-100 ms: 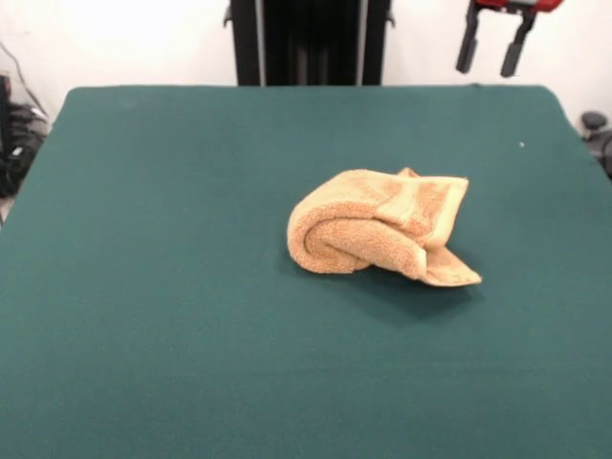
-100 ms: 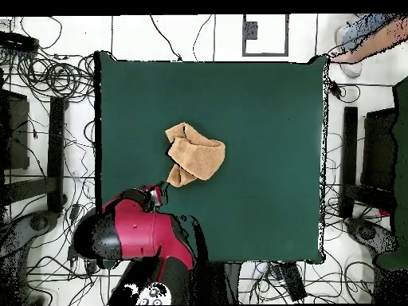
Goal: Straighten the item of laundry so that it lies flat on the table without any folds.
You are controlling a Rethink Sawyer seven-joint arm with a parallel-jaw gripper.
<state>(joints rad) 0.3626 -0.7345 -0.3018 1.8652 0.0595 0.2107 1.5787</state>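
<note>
The item of laundry (image 1: pixel 381 234), an orange-tan terry towel, lies crumpled and rolled over on itself a little right of the middle of the dark green table (image 1: pixel 172 287). One corner sticks out flat at its near right. In the overhead view the towel (image 2: pixel 195 156) is a folded lump with a flap at its left. My gripper (image 1: pixel 491 50) hangs above the table, close beside the towel, open with nothing between its two black fingers. From overhead, the red arm covers most of the gripper (image 2: pixel 156 192), which is just below and left of the towel.
The red and black arm (image 2: pixel 139 235) leans over the table's lower left edge in the overhead view. A person's leg and shoe (image 2: pixel 360 41) show beyond the table's upper right corner. Cables and equipment lie on the floor around the table.
</note>
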